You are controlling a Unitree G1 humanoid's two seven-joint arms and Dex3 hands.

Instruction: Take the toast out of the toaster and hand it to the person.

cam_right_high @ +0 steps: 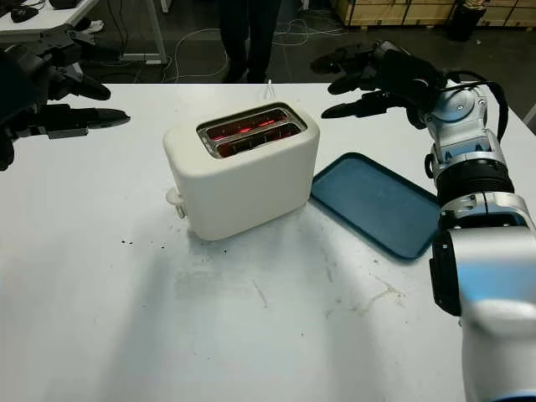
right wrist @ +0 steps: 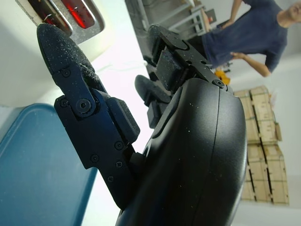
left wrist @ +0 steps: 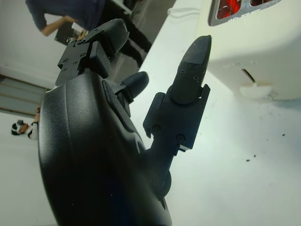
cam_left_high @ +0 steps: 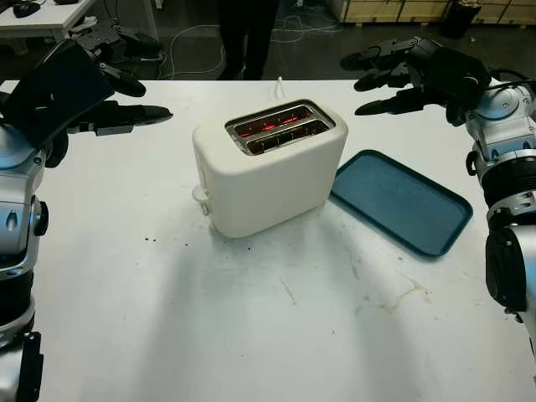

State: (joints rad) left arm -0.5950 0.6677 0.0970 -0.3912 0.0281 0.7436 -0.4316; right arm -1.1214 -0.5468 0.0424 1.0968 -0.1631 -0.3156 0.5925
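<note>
A cream two-slot toaster (cam_left_high: 268, 167) stands in the middle of the white table (cam_left_high: 251, 318). Its slots (cam_left_high: 280, 127) glow red inside; I cannot make out any toast in them. My left hand (cam_left_high: 117, 88) hovers open above the table's far left, pointing toward the toaster. My right hand (cam_left_high: 389, 79) is raised open at the far right, above the table behind the tray. Both hands are well apart from the toaster. A person (right wrist: 244, 37) in a dark blue shirt stands beyond the table's far edge, their legs (cam_left_high: 247, 38) visible there.
A flat blue tray (cam_left_high: 402, 201) lies right of the toaster, one corner close to its base. The toaster's lever (cam_left_high: 201, 197) sticks out at its near left end. A white cord (cam_left_high: 279, 84) runs off the far edge. Dark crumbs (cam_left_high: 151, 240) dot the table.
</note>
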